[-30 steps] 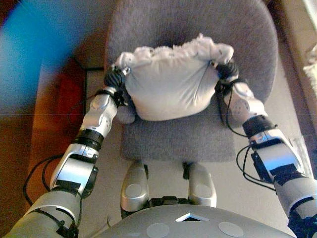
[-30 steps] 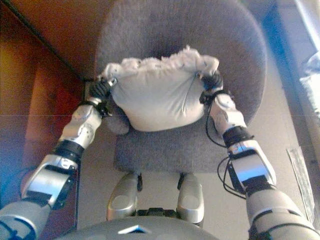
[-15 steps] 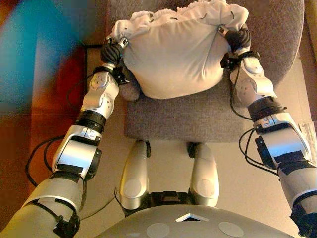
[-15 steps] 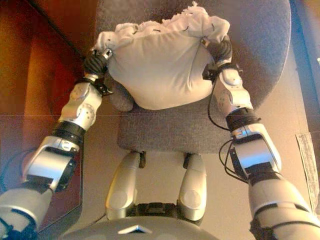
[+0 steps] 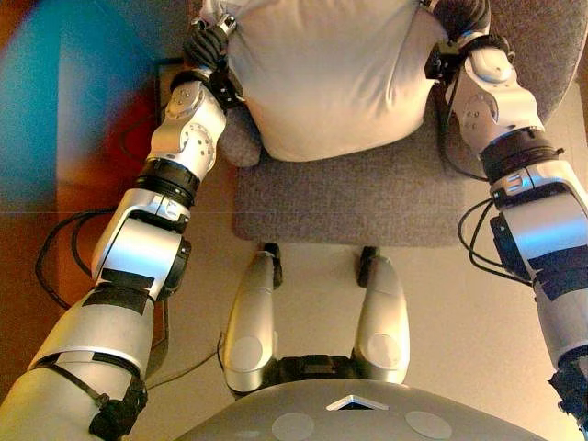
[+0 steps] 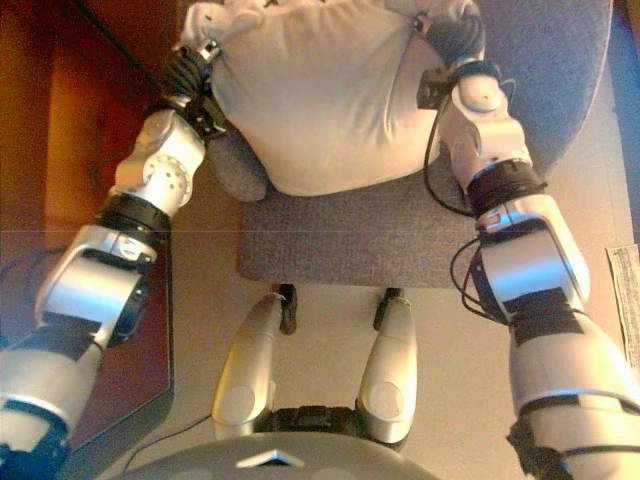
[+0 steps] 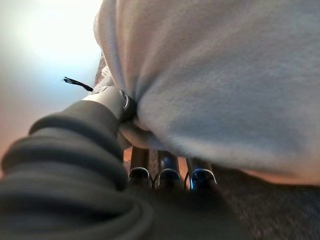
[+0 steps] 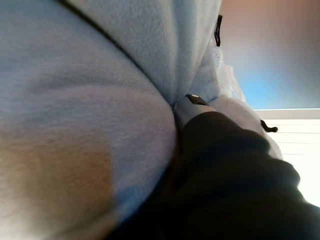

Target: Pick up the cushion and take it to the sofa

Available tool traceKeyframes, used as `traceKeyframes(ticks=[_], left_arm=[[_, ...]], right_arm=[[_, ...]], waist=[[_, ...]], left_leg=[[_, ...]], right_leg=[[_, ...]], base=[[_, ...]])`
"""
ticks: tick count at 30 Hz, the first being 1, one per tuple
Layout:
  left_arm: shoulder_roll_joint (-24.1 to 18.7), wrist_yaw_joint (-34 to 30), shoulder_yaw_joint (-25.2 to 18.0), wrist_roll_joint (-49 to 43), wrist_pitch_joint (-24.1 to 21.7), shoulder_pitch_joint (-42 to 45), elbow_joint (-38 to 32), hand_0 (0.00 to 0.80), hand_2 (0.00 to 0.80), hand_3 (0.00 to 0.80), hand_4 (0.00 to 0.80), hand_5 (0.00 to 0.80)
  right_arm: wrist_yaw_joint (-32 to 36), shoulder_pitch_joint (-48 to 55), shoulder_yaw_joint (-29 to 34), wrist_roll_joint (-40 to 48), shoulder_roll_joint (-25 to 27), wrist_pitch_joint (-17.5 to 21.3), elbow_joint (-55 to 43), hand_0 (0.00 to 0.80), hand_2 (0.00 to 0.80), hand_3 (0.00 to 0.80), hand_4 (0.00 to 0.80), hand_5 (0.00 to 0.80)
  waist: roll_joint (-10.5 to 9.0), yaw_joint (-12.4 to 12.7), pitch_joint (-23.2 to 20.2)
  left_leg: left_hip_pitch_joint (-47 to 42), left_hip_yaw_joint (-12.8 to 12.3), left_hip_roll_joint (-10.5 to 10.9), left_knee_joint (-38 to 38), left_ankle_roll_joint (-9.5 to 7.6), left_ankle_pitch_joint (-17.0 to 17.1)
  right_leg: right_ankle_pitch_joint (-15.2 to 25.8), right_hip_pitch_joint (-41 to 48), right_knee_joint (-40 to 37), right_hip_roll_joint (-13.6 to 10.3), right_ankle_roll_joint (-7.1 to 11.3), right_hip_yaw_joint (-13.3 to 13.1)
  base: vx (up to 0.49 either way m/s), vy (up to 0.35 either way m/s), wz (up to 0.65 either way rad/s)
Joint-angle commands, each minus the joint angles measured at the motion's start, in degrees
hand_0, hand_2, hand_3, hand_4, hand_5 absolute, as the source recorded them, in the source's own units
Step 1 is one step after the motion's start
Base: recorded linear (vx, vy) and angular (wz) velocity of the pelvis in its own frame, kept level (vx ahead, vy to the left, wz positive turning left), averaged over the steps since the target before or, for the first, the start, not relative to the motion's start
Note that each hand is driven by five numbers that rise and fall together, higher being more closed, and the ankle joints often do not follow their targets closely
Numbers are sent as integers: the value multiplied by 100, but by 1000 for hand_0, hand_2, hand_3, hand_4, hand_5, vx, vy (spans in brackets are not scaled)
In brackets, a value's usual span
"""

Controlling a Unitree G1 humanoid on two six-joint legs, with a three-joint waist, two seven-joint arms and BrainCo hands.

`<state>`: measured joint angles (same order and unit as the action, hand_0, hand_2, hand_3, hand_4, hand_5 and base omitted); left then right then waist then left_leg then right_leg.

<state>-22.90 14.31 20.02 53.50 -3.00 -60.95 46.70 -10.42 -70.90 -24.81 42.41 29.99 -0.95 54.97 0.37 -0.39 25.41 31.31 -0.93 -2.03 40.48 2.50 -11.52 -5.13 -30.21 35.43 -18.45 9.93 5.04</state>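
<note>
- Change: cushion (image 5: 331, 78) sits higher in the head views than half a second ago, its top edge now cut off; more floor shows below the grey chair (image 5: 367, 197), so the camera has also shifted.
- Left hand (image 5: 209, 46): thumb and fingers (image 7: 170, 175) pinch the cushion's left corner.
- Right hand (image 6: 455, 35): clamped on the right corner.
- Cushion: white, hanging between both hands above the chair seat.
- Writing: none legible.

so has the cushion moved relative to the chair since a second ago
Yes. The cushion, held by the left hand and right hand, has moved level over the chair seat.
</note>
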Motion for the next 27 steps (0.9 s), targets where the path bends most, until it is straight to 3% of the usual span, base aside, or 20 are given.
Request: traceKeyframes(ticks=[1, 8, 9, 10, 11, 16, 17, 18, 19, 22, 23, 24, 27], left_arm=[[115, 255, 287, -257, -342, -844, -92, 800, 800, 800, 800, 800], [10, 852, 214, -162, -494, -800, -20, 800, 800, 800, 800, 800], [12, 884, 203, -127, -498, -786, -21, 800, 800, 800, 800, 800], [30, 917, 187, -65, -509, -760, -29, 800, 800, 800, 800, 800], [45, 910, 181, 8, -491, -734, -41, 800, 800, 800, 800, 800], [144, 763, 223, -28, -430, -638, -116, 800, 800, 800, 800, 800], [141, 727, 235, -74, -429, -625, -133, 800, 800, 800, 800, 800], [134, 691, 257, -114, -432, -608, -160, 800, 800, 800, 800, 800], [121, 632, 292, -186, -416, -598, -181, 800, 800, 800, 800, 800], [69, 575, 415, -341, -215, -645, -186, 800, 800, 800, 800, 800], [48, 601, 461, -286, -170, -676, -146, 615, 615, 615, 615, 615], [36, 639, 478, -253, -157, -693, -121, 0, 0, 0, 0, 0], [-35, 914, 482, -111, -113, -790, -13, 0, 0, 0, 0, 0]], right_arm=[[358, -750, -302, -25, -149, 110, 11, 800, 800, 800, 800, 800], [405, -969, -422, -179, -178, 38, 173, 800, 800, 800, 800, 800], [389, -983, -433, -201, -188, 20, 195, 800, 800, 800, 800, 800], [362, -1046, -463, -284, -197, -11, 271, 800, 800, 800, 800, 800], [364, -1095, -492, -314, -213, -24, 357, 800, 800, 800, 800, 800], [516, -1354, -722, -554, -317, -235, 596, 800, 800, 800, 800, 800], [611, -1378, -763, -608, -325, -295, 623, 718, 718, 718, 718, 718], [660, -1404, -818, -643, -323, -338, 676, 104, 104, 104, 104, 104], [685, -1422, -854, -674, -315, -418, 751, 0, 0, 0, 0, 0], [564, -1454, -893, -637, -287, -432, 968, 0, 0, 0, 0, 0], [460, -1478, -896, -633, -286, -429, 1062, 0, 0, 0, 0, 0], [374, -1487, -889, -615, -281, -421, 1104, 0, 0, 0, 0, 0], [-157, -1506, -797, -563, -254, -471, 1220, 0, 0, 0, 0, 0]], waist=[[-36, 229, -111], [-58, 314, -117], [-49, 332, -135], [-59, 353, -120], [-46, 388, -133], [-47, 507, -123], [-43, 523, -119], [-34, 541, -111], [-26, 559, -107], [-3, 590, -98], [6, 594, -101], [11, 593, -102], [32, 585, -107]], left_leg=[[-282, -72, -129, -410, 315, -188], [-182, -50, -116, -319, 327, -195], [-243, -26, -135, -282, 352, -351], [-162, -38, -113, -285, 327, -200], [-215, -8, -131, -227, 360, -368], [-154, 25, -126, -257, 366, -292], [-148, 32, -126, -278, 366, -270], [-146, 39, -122, -305, 365, -249], [-144, 43, -118, -322, 362, -230], [-174, 49, -127, -390, 362, -170], [-192, 45, -131, -424, 366, -143], [-205, 42, -134, -445, 368, -128], [-281, 25, -151, -550, 375, -69]], right_leg=[[128, 149, -356, -98, 122, -60], [55, 72, -239, -77, 93, -19], [-95, 115, -165, -65, 133, -26], [41, 64, -195, -87, 88, 11], [-122, 110, -106, -70, 131, 13], [-120, 75, -60, -70, 119, 90], [-120, 63, -51, -72, 116, 98], [-121, 54, -43, -76, 112, 107], [-119, 48, -34, -78, 111, 117], [-118, 56, -11, -93, 114, 150], [-112, 68, -20, -95, 119, 158], [-109, 77, -27, -97, 122, 162], [-98, 132, -76, -110, 138, 181]], base=[[38, 7, 1], [48, -1, 1], [34, -3, 6], [110, -4, 7], [25, 1, 9], [21, 3, 4], [0, 0, 0], [0, 0, 0], [0, 0, 0], [0, 12, 3], [1, 26, 9], [3, 31, 8], [3, 24, 5]])
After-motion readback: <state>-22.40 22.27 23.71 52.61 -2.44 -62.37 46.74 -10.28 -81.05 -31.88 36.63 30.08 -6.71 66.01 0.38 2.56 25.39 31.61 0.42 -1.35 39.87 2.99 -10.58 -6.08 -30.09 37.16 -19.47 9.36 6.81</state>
